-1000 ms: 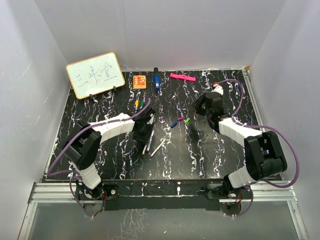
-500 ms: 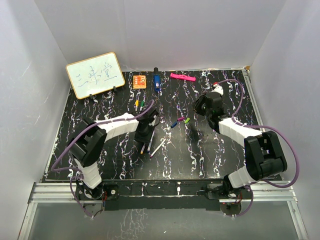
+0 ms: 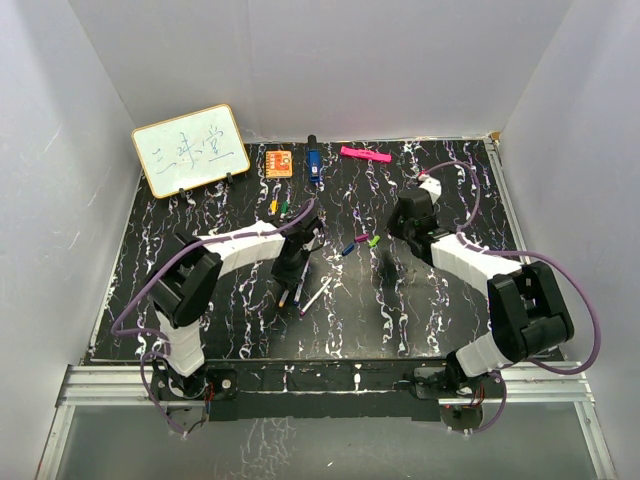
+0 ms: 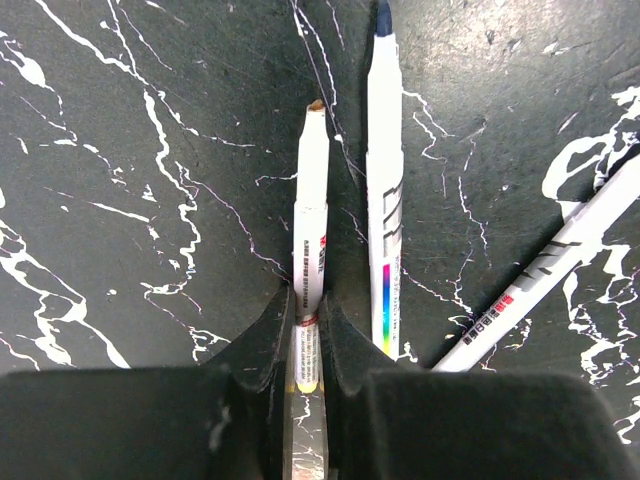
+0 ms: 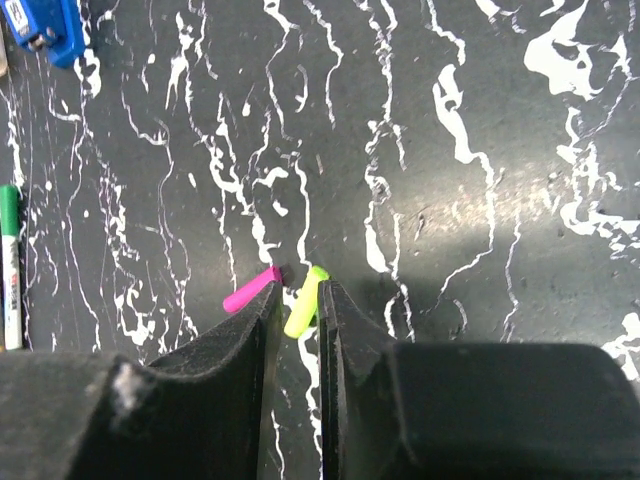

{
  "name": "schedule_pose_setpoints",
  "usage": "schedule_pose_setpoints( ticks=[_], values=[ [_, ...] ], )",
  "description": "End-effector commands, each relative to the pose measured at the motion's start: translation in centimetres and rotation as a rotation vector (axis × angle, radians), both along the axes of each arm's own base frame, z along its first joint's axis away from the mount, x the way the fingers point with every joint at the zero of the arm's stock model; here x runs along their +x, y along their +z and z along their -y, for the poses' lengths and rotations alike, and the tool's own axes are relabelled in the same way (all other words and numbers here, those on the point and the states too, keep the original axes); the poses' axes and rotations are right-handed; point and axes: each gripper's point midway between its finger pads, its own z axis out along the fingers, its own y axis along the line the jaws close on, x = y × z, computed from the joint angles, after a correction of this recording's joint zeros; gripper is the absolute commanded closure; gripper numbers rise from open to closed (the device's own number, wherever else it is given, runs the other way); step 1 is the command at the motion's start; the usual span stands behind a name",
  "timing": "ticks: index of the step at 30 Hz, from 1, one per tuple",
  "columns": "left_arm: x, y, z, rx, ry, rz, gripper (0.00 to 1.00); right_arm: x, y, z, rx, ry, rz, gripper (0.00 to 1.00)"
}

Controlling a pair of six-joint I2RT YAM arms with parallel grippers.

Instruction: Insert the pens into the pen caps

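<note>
My left gripper (image 4: 308, 300) (image 3: 288, 265) is shut on a white pen (image 4: 311, 200) with a yellow end and a brownish tip, low over the table. Two more white pens lie to its right, one blue-tipped (image 4: 384, 200) and one slanted (image 4: 545, 265). A green-ended pen (image 5: 10, 265) lies further back. My right gripper (image 5: 297, 295) (image 3: 391, 231) has its jaws open to a narrow gap above a yellow-green cap (image 5: 305, 300), which lies tilted below the tips. A magenta-purple cap (image 5: 250, 290) lies just left of it. A blue cap (image 3: 349, 247) lies beside them.
At the back stand a small whiteboard (image 3: 190, 150), an orange square block (image 3: 279, 162), a blue block-like object (image 3: 313, 163) (image 5: 40, 25) and a thick pink marker (image 3: 364, 154). White walls enclose the black marbled table (image 3: 450, 300).
My left arm has lowered its gripper onto the pens. My right gripper has shifted slightly down towards the caps.
</note>
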Motion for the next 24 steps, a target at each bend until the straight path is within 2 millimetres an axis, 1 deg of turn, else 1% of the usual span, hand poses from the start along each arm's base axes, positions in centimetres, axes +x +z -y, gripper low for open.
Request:
schedule_pose_setpoints(
  ticks=[1, 3, 5, 7, 11, 15, 19, 22, 24],
  values=[
    [-1.8, -3.3, -1.4, 0.076, -0.026, -0.093, 1.0, 0.4, 1.7, -0.8, -0.086, -0.023, 0.024, 0.79],
    [-1.7, -3.1, -1.6, 0.081, -0.031, -0.081, 1.0, 0.2, 1.1, -1.3, -0.093, -0.013, 0.003, 0.78],
    [-1.3, -2.5, -1.8, 0.084, -0.029, -0.045, 1.0, 0.3, 0.5, -1.8, -0.095, -0.01, -0.015, 0.76],
    [-0.5, -1.4, -2.0, 0.08, -0.019, 0.015, 1.0, 0.4, -0.2, -2.1, -0.107, -0.011, -0.04, 0.74],
    [1.2, 1.6, -2.1, 0.048, 0.006, 0.148, 1.0, 0.5, -1.6, -2.6, -0.151, -0.03, -0.101, 0.68],
    [2.6, 4.0, -1.5, -0.011, 0.03, 0.257, 1.0, 0.6, -2.7, -2.6, -0.185, -0.054, -0.146, 0.67],
    [3.6, 6.3, -0.9, -0.079, 0.048, 0.346, 1.0, 0.6, -3.2, -2.6, -0.192, -0.065, -0.166, 0.67],
    [4.1, 7.3, -0.7, -0.089, 0.051, 0.376, 1.0, 0.5, -3.5, -2.5, -0.195, -0.073, -0.181, 0.67],
    [4.3, 7.6, -0.8, -0.085, 0.048, 0.384, 1.0, 0.4, -3.8, -2.5, -0.2, -0.076, -0.195, 0.67]
  ],
)
